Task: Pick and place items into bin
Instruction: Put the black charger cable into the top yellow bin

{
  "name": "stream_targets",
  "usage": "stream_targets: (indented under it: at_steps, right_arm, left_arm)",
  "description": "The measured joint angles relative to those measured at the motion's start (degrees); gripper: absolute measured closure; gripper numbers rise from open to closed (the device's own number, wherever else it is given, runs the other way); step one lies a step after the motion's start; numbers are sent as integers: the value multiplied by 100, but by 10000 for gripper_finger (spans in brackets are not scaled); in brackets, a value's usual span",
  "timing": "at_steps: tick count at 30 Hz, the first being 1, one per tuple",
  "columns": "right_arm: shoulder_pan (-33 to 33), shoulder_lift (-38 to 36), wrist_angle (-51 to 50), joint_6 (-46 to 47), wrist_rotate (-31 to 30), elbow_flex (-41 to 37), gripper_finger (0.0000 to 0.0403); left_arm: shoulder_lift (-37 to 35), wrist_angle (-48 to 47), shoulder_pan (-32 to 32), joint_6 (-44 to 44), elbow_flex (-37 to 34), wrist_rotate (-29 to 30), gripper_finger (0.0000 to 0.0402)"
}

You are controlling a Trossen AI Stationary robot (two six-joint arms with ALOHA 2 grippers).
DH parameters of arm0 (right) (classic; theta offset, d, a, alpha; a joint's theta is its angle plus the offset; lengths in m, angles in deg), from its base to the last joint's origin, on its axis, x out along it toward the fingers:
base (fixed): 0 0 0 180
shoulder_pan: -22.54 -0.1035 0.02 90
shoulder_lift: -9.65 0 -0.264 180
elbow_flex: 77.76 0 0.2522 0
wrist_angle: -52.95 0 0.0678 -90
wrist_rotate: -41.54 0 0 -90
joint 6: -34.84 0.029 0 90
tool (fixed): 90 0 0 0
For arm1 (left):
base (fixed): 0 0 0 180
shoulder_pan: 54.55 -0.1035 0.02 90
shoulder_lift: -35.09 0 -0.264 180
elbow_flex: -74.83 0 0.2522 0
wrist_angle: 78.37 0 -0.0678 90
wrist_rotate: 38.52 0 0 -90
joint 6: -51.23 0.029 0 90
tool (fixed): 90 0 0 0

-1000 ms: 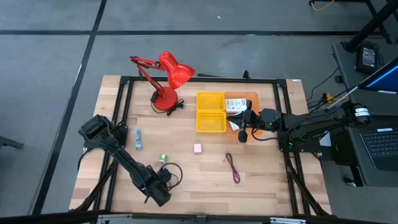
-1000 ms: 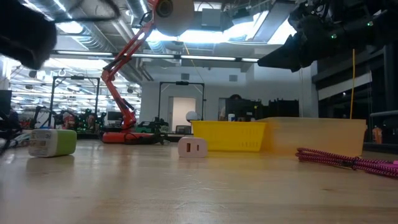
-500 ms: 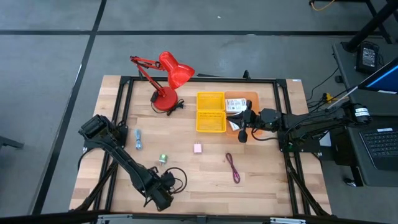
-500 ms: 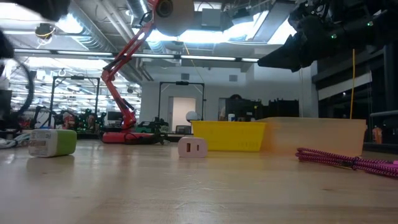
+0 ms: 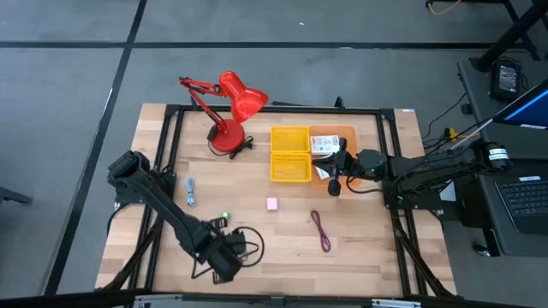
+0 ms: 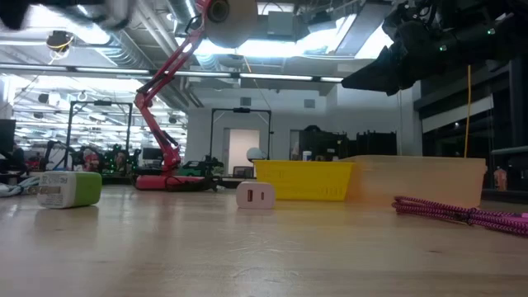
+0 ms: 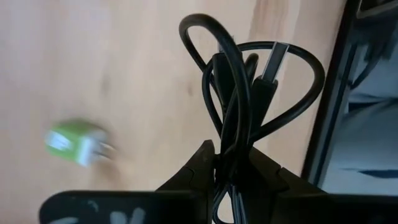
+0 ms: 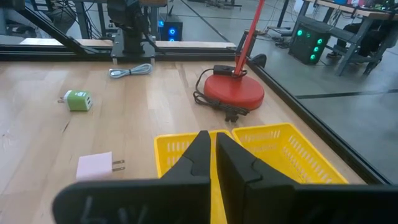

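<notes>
My left gripper (image 5: pixel 228 257) is near the table's near edge and is shut on the coiled black cord (image 5: pixel 248 244). The small green piece (image 5: pixel 224 218) lies on the wood just beyond it. The pink block (image 5: pixel 272 204) and the maroon cord (image 5: pixel 321 229) lie mid-table, and a pale grey cord (image 5: pixel 189 190) lies to the left. White printed packets (image 5: pixel 323 144) sit in the orange bin (image 5: pixel 346 135). My right gripper (image 8: pixel 213 149) is shut and hangs over the right edge of the yellow bin (image 5: pixel 290 154). My left gripper pinches several strands of the black cord's bundled coil (image 7: pixel 231 140) between its two fingers (image 7: pixel 200 163). It comes from above, pointing down at the table. The cord's loops (image 7: pixel 273 81) stand out past the fingertips, lifted clear of the wood.
The red desk lamp (image 5: pixel 229 107) stands at the far left of the table, its base (image 8: pixel 235 90) close to the yellow bin. A black frame rail (image 5: pixel 257 109) runs round the table. Bare wood lies between the pink block and the near edge.
My left gripper has risen with the black cord and shifted slightly toward the table's right. The cord, down by the table a second ago, now hangs lifted clear and shows only as a blur at the top left of the low view. The right arm has kept still.
</notes>
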Motion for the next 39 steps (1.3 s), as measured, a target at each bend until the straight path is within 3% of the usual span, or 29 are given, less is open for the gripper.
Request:
stream_targets:
  at_steps: [8, 16, 23, 34, 39]
  right_arm:
    - [0, 0, 2, 2, 2, 0, 393]
    - [0, 0, -2, 2, 2, 0, 393]
    - [-2, 0, -246, 10, 4, 0, 393]
    - [-9, 0, -485, 206, 34, 0, 393]
    - [-9, 0, -474, 225, 438, 0, 393]
  left_arm:
    - [-648, 41, -361, 1641, 0, 935, 359]
    - [-794, 333, -772, 2845, -36, 838, 359]
    - [-1140, 2354, -1236, 3925, -1276, 69, 359]
    - [-2263, 5110, -1927, 4957, -3142, -129, 359]
    - [-2416, 6253, -2202, 5157, -3969, -389, 359]
